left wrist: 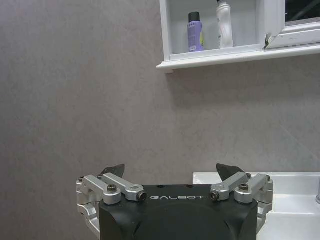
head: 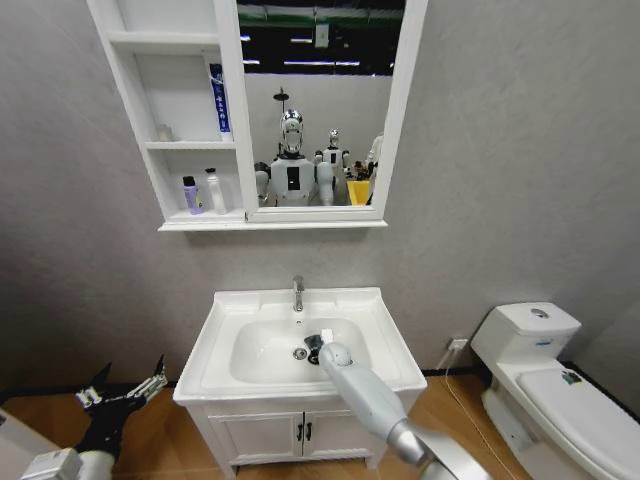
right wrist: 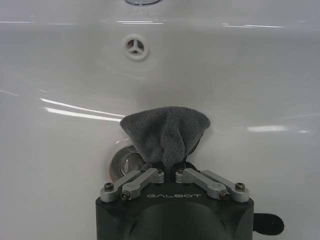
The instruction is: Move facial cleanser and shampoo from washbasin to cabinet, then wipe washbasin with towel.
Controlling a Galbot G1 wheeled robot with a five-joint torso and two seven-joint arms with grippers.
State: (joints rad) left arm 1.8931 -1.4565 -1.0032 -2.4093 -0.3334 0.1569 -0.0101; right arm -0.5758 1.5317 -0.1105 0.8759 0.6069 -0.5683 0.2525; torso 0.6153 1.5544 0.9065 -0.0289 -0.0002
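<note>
Wiping step, we judged: our right hand [right wrist: 170, 170] was clenched on the dark grey towel [right wrist: 165, 132] low inside the washbasin [head: 225, 315] bowl, pressed beside the drain [right wrist: 125, 161], tap side ahead; left hand [head: 125, 388] hung released beside the vanity.

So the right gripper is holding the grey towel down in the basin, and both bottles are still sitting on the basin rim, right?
Not quite. The right gripper does hold the towel in the basin, but the head view shows both bottles on the cabinet's bottom shelf, not the rim.
</note>
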